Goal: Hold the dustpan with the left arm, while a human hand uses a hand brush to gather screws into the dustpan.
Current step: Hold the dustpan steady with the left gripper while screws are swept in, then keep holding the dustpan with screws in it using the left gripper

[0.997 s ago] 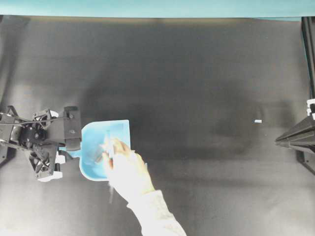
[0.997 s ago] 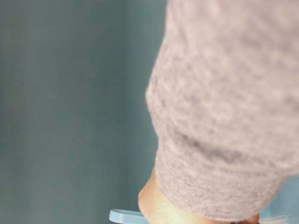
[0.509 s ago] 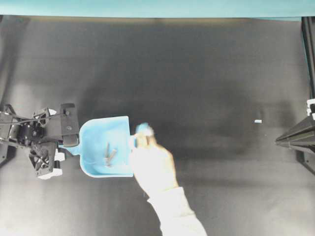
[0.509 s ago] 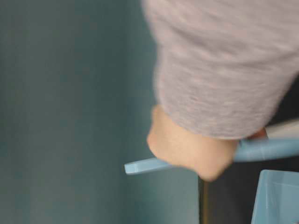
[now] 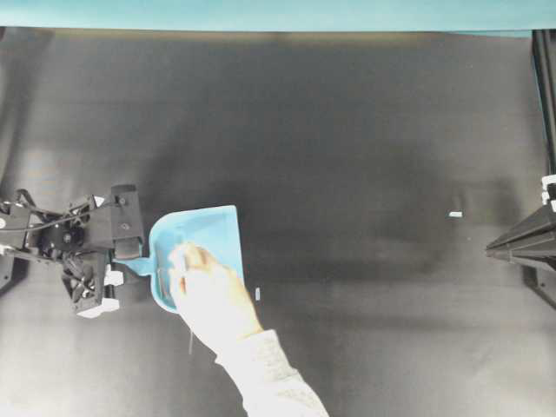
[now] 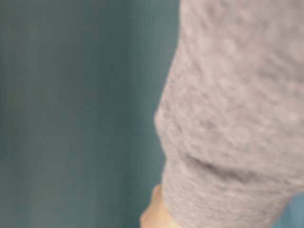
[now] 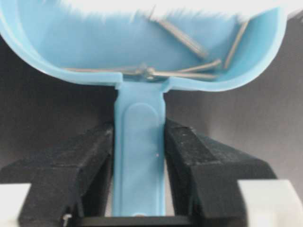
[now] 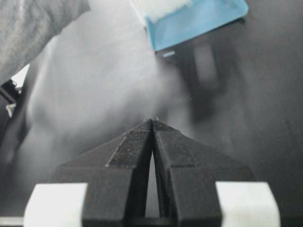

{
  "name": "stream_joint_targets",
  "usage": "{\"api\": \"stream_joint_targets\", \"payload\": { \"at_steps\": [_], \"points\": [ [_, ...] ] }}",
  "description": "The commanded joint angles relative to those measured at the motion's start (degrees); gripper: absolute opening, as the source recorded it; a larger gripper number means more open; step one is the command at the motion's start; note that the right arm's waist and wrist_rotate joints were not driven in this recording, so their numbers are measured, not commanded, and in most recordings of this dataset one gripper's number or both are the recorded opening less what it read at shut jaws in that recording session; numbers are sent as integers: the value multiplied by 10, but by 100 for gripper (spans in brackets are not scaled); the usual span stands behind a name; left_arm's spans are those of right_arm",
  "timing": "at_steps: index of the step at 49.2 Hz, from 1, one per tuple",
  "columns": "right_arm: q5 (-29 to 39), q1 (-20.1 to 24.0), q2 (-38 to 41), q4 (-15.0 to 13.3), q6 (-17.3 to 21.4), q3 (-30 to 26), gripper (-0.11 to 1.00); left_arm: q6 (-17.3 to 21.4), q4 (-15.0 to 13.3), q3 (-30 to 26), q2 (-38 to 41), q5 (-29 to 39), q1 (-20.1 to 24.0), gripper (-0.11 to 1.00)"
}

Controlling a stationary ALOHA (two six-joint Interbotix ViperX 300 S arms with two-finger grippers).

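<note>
The light-blue dustpan (image 5: 208,230) lies at the left of the black table, its wide edge facing right. My left gripper (image 5: 132,259) is shut on its handle (image 7: 139,151), a jaw pressed on each side (image 7: 139,126). Several thin silver screws (image 7: 187,40) lie inside the pan against its back rim. The human hand (image 5: 208,291), in a pale sleeve (image 5: 269,373), covers the pan's lower half. The hand brush shows as white bristles (image 7: 142,7) over the pan's mouth (image 8: 161,7). My right gripper (image 5: 491,249) rests far right, shut and empty (image 8: 152,120).
A small white chip (image 5: 257,294) lies just right of the hand, another (image 5: 455,214) at the far right. A thin pale sliver (image 5: 190,341) lies below the pan. The sleeve (image 6: 237,118) fills the right half of the table-level view.
Half a second ago the hand was right of the pan's mouth with the brush raised; it has now swung back left over the pan. The left gripper's hold is unchanged.
</note>
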Motion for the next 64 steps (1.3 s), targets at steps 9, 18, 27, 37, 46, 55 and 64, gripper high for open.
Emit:
{"api": "stream_joint_targets", "payload": {
  "at_steps": [9, 18, 27, 37, 46, 55, 64],
  "points": [
    [-3, 0, 3, 1, -1, -4, 0, 3, 2, 5, -5, -26, 1, 31],
    [-3, 0, 3, 1, 0, -4, 0, 15, 2, 34, -29, -109, 0, 31],
    [-3, 0, 3, 1, 0, -4, 0, 19, 2, 63, -63, -177, 1, 31],
    [-3, 0, 3, 2, 0, -4, 0, 32, 2, 69, -90, -181, 1, 31],
    [-3, 0, 3, 2, -1, -4, 0, 64, 2, 70, -95, -189, -4, 31],
    [-3, 0, 3, 1, 0, -4, 0, 105, 2, 81, -105, -236, -5, 31],
    [-3, 0, 3, 1, 0, -4, 0, 126, 2, 97, -127, -319, -4, 31]
  ]
}}
